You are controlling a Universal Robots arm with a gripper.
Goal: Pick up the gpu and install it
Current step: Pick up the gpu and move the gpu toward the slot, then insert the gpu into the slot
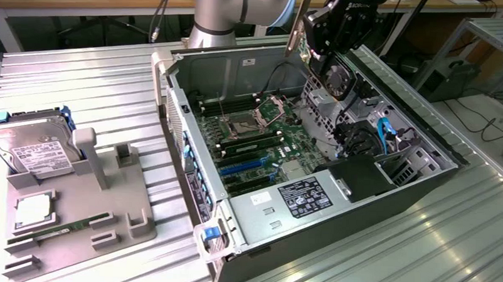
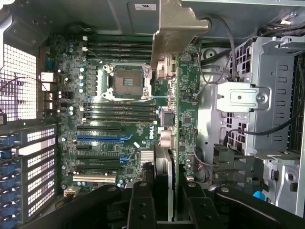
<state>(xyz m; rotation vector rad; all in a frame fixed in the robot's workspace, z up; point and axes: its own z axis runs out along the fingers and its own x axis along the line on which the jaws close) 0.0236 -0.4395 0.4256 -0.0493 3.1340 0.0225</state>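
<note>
The gpu (image 1: 298, 26) hangs upright over the far end of the open computer case (image 1: 237, 65), its long silver bracket pointing up. My gripper (image 1: 320, 43) is shut on it. In the wrist view the gpu (image 2: 172, 95) appears edge-on, a green board with dark parts and its silver bracket (image 2: 174, 33) at the far end. The black fingers (image 2: 142, 205) clamp it on both sides, gripper (image 2: 167, 202). Below lies the motherboard, with black and blue expansion slots (image 2: 100, 138) and an empty CPU socket (image 2: 126, 81). The card is above the board and touches no slot.
A grey holder (image 1: 72, 235) at the exterior view's left carries a hard drive (image 1: 33, 149), a CPU (image 1: 33, 210) and a RAM stick (image 1: 60, 228). Inside the case are a power supply (image 1: 308, 196), a drive cage (image 2: 271, 119) and cables. The arm's base (image 1: 218, 14) stands behind the case.
</note>
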